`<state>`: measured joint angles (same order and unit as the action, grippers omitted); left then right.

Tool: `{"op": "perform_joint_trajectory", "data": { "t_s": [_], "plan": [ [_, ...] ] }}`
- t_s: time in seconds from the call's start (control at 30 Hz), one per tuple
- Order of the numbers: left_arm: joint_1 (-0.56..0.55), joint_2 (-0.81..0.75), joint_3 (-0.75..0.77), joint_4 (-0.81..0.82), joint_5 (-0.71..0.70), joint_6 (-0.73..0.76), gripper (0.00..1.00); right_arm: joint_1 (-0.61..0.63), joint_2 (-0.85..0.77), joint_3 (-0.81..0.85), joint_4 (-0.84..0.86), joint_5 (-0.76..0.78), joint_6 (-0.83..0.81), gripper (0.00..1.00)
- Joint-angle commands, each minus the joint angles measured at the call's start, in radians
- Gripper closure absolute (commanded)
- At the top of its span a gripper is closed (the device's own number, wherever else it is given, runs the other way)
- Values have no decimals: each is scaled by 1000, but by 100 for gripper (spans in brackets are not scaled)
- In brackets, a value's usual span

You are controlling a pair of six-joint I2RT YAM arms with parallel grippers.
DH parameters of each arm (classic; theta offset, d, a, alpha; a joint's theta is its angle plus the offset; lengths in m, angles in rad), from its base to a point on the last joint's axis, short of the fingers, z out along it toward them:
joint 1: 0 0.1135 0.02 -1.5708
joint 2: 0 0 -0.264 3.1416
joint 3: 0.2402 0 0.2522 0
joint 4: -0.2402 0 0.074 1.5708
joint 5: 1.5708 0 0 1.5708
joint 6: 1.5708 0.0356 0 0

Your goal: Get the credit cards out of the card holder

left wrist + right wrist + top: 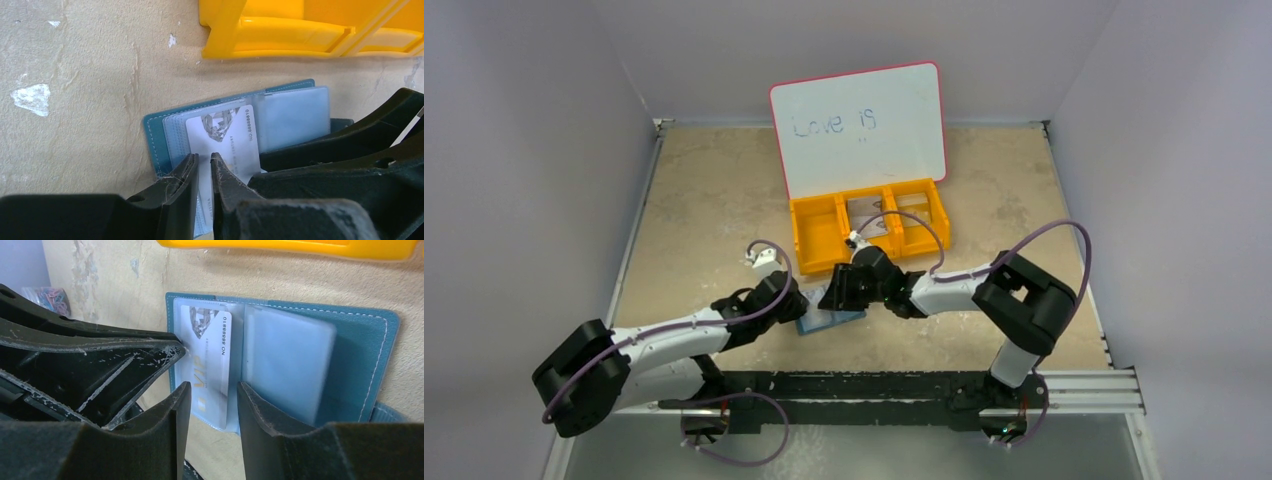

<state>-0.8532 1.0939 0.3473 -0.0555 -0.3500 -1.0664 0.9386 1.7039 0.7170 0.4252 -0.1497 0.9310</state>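
Seemingly, card holder (360,355) open flat, card (205,355) lengthwise toward right claw (214,390).

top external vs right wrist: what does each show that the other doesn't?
Only top external: the pink-rimmed whiteboard reading "Love is", the whole orange three-compartment bin, and both arms from their bases.
Only right wrist: the clear sleeves inside the open card holder, a silver credit card printed VIP in one sleeve, and the right gripper open with a finger on either side of that sleeve.
Both: the teal card holder lying on the tan table close to the bin's orange front edge.
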Motion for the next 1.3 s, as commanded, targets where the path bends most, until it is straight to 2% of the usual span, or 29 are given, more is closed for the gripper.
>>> {"op": "perform_joint_trajectory", "data": {
  "t_s": [0.0, 0.17, 0.27, 0.4, 0.6, 0.7, 0.93, 1.27],
  "plan": [
    [-2, 27, -23, -9, -7, -6, 86, -8, 10, -23, 67, -40, 28, 62],
    [-2, 40, -36, 14, 3, -12, 91, -27, 46, -63, 153, -75, 91, 72],
    [-3, 42, -42, 18, 6, -20, 92, -48, 41, -114, 247, -103, 130, 74],
    [-4, 39, -51, 23, 3, -24, 93, -69, 36, -156, 342, -142, 146, 83],
    [-4, 35, -51, 13, -6, -26, 93, -77, 3, -165, 340, -138, 141, 100],
    [-4, 35, -52, 11, -10, -24, 93, -77, -34, -166, 311, -118, 122, 100],
    [-3, 44, -52, 3, -24, -24, 93, -77, -115, -155, 124, 0, 83, 100],
    [-4, 23, -46, -17, -35, -20, 94, -81, -226, -188, 62, 29, 58, 100]
  ]
}}
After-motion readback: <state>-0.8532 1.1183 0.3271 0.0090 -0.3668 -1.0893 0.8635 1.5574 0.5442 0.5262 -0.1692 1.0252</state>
